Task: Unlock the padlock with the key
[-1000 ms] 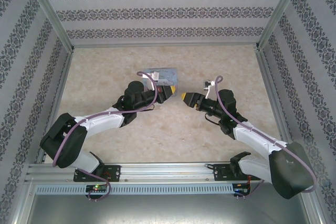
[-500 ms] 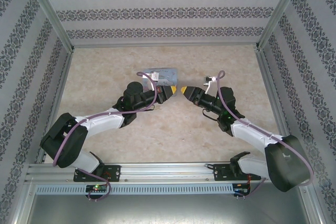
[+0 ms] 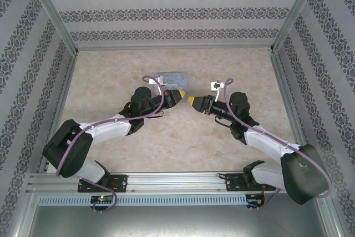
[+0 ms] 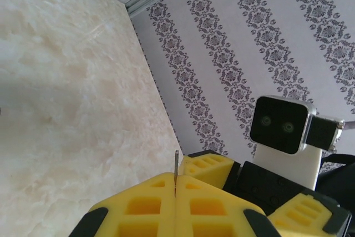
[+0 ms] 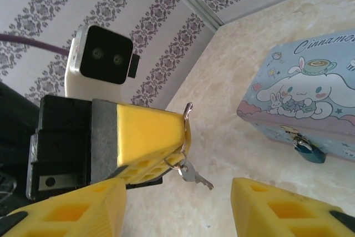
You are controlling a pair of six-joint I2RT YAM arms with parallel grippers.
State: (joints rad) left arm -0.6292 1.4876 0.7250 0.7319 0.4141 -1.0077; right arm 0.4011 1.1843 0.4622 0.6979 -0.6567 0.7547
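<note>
From above, both arms stretched toward the middle of the desk (image 3: 166, 142), yellow tips almost meeting just near of the pale blue cartoon tin (image 3: 170, 77).

On the left, the left pincer (image 3: 178, 96), pressed together, pinching a thin silvery key ring (image 5: 188, 109) in the seam between its fingers. Below that ring, the key (image 5: 195, 177), small and grey, dangling free in the air and slanting down to the right in the right wrist view.

On the right, the right pincer (image 3: 192, 100), spread, with nothing gripped, close up against the tip of the left one. In the right wrist view, one yellow finger low at each side, with the dangling key over the gap and clear of both.

On the tin's front wall, the padlock (image 5: 307, 151), bluish body with a brass-coloured top, hanging at the clasp, well to the right of the key in that view. Too small to tell how the shackle sits.

Tin flat on the desk, lid shut, on the far side of both pincers.

In the left wrist view, a sliver of the ring poking up edge-on from the closed yellow fingers, with the right arm's camera block (image 4: 280, 125) just beyond.
</note>
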